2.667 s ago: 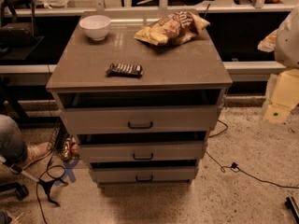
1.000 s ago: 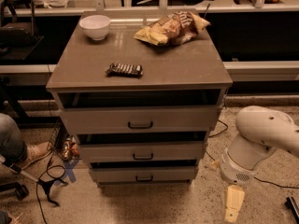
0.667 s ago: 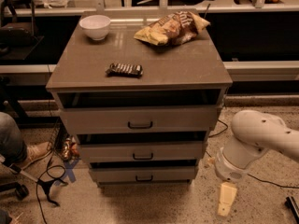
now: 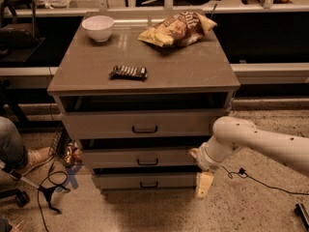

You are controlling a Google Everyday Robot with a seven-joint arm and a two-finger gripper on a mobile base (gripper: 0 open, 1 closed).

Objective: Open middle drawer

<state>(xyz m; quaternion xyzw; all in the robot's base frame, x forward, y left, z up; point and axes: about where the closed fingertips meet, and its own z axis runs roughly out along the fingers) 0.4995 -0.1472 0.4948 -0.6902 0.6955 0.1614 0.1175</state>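
The middle drawer is the grey-brown front between the taller top drawer and the narrower bottom drawer. It has a small dark bar handle at its centre and a dark gap above its front. My white arm reaches in from the right. The cream gripper hangs below the wrist, just off the right end of the bottom drawer front, right of and below the middle drawer's handle. It touches no handle.
On the cabinet top lie a white bowl, a chip bag and a dark snack bar. A person's shoe and cables are on the floor at left. A black cable runs at right.
The arm has swung down from the right side and moved left toward the cabinet. The gripper now hangs beside the lower drawers' right end. The drawers have not moved.
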